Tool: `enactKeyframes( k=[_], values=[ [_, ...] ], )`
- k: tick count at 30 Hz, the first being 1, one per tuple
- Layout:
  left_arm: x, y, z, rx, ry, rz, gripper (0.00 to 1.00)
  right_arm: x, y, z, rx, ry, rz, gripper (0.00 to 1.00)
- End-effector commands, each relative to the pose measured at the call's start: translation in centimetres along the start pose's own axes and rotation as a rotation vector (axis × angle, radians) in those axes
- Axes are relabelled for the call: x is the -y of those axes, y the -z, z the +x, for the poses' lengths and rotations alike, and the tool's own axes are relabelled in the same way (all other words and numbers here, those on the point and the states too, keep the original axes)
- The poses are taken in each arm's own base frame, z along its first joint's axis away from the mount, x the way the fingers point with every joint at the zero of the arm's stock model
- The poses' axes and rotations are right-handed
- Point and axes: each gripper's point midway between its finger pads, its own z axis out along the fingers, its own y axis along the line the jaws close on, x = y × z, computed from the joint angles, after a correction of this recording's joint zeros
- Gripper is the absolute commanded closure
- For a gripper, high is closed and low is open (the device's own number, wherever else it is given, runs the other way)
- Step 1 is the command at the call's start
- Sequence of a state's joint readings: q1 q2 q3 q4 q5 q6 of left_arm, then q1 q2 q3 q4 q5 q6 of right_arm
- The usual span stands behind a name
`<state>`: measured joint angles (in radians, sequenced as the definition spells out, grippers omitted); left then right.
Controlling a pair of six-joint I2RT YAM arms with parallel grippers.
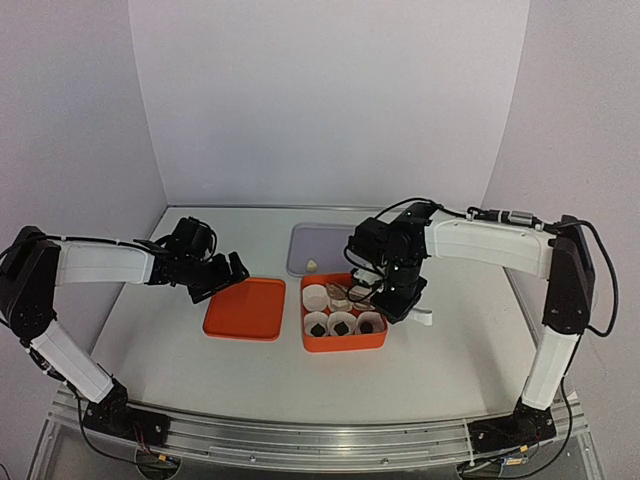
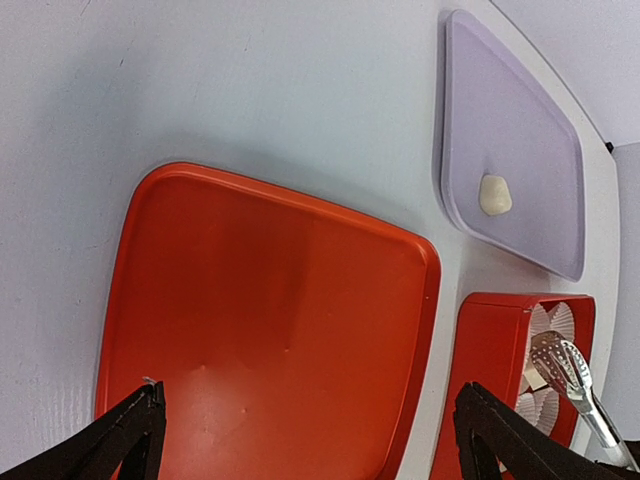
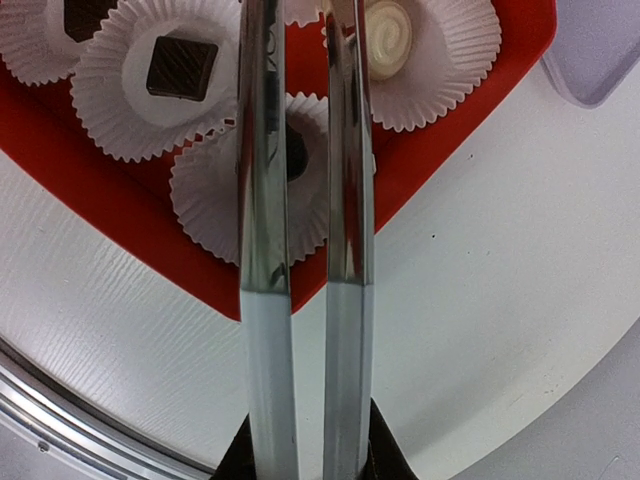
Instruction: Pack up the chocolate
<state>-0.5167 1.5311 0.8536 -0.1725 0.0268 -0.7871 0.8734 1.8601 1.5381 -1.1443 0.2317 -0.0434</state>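
An orange box point(image 1: 343, 340) holds six white paper cups. Three dark chocolates point(image 1: 341, 326) lie in its near row; they show in the right wrist view point(image 3: 182, 67). A cream chocolate point(image 3: 388, 35) lies in a back cup. Another cream chocolate point(image 1: 313, 265) lies on the lavender tray point(image 1: 300, 240), also in the left wrist view point(image 2: 495, 195). My right gripper point(image 1: 392, 290) is shut on metal tongs point(image 3: 265, 200) that reach over the box's back row; their tips point(image 2: 565, 365) show in the left wrist view. My left gripper point(image 1: 215, 275) is open and empty above the orange lid point(image 2: 270, 320).
The orange lid point(image 1: 245, 308) lies flat just left of the box. The lavender tray point(image 2: 510, 150) lies behind both. White walls close in the table at the back and sides. A metal rail point(image 1: 320, 440) runs along the near edge.
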Motion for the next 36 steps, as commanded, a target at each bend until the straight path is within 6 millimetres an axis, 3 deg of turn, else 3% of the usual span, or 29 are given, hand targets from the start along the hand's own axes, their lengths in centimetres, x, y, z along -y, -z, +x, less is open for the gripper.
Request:
enactKeyframes(
  k=[1,6,11,17,22,31,36],
  values=[
    [0.3,-0.2,-0.4,0.013,0.015,0.023,0.00,0.0,1.5,-1.8,0.071,-0.033,-0.015,0.79],
    [0.5,-0.4,-0.5,0.014,0.018,0.025,0.00,-0.1,1.9,-1.8,0.082,-0.038,-0.023,0.69],
    [0.8,-0.7,-0.6,0.004,0.011,0.027,0.00,0.1,2.8,-1.8,0.107,-0.048,-0.022,0.68],
    [2.1,-0.9,-0.8,-0.010,-0.019,0.073,0.00,0.5,6.1,-2.0,0.201,-0.065,-0.033,0.68],
    [3.3,-1.1,-1.5,-0.005,-0.067,0.103,0.00,2.0,8.0,-2.4,0.259,-0.073,0.035,0.68],
    [6.5,-2.7,-4.5,0.054,-0.164,0.155,0.00,8.5,6.0,-3.9,0.216,-0.045,0.066,0.68],
    [7.7,-5.0,-5.7,0.036,-0.191,0.146,0.00,10.8,3.5,-4.1,0.164,0.144,0.089,0.68]
  ],
)
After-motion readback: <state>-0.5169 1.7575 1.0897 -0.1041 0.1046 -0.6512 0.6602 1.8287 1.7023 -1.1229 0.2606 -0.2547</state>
